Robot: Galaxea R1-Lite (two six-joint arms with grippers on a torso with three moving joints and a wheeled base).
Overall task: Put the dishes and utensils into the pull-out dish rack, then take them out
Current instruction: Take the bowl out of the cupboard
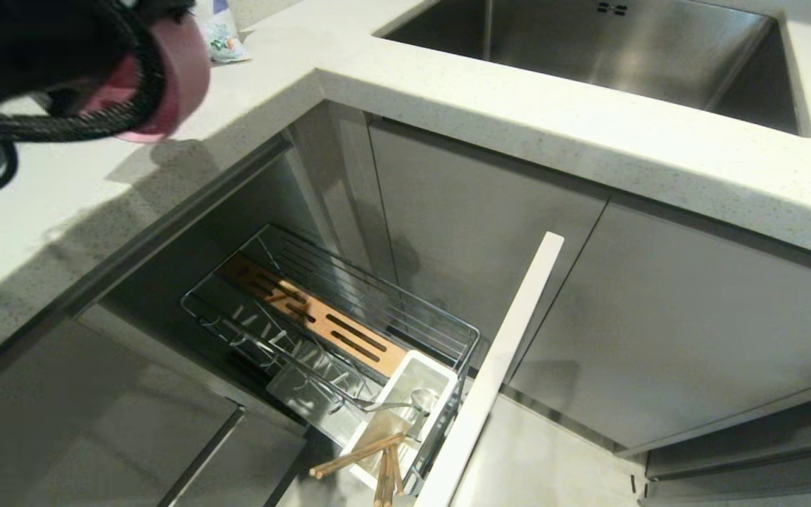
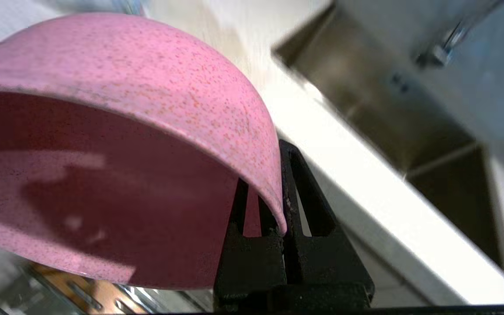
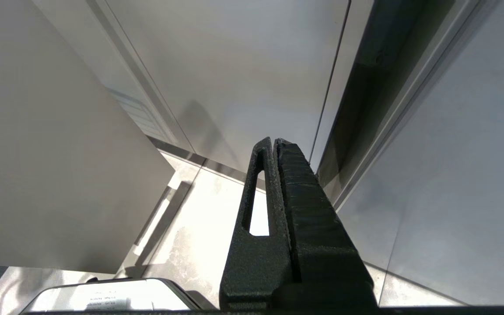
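Matte speckled pink bowl (image 2: 125, 87), brushed-steel sink (image 1: 588, 49)

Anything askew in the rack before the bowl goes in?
Yes: the wooden chopsticks lie splayed, tips sticking out over the rim of the white cutlery caddy rather than standing inside it. The left gripper pinches the pink bowl by its rim.

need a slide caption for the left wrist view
Left gripper shut on the rim of the pink bowl, carried above the counter edge with the steel sink beyond.
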